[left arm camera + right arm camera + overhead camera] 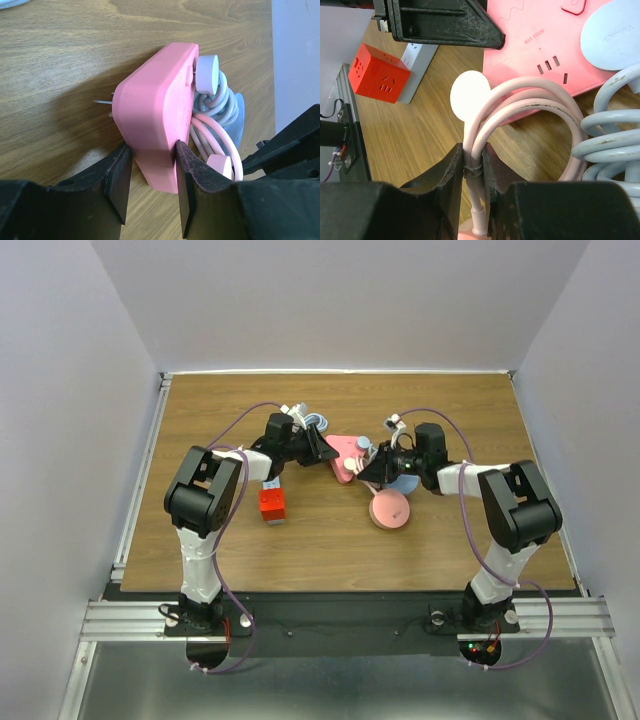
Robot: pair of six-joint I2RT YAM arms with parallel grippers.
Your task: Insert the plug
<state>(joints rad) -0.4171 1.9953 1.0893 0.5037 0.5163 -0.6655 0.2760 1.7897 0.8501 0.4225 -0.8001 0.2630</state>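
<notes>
The left fingers grip the pink socket block on edge at mid bench, 12 o'clock of the arm bases; the right fingers are closed on the doubled pink cord at the block's 3 o'clock side. Best approach, I judge: hold the block steady, find the cord's plug end, and square pins to slots before pushing. Block glossy and rounded, slot face toward the right arm; cord looped, tied, lying against a pale blue cord.

Pink power strip, pale pink cable, red cube (white block), wood-grain table.
</notes>
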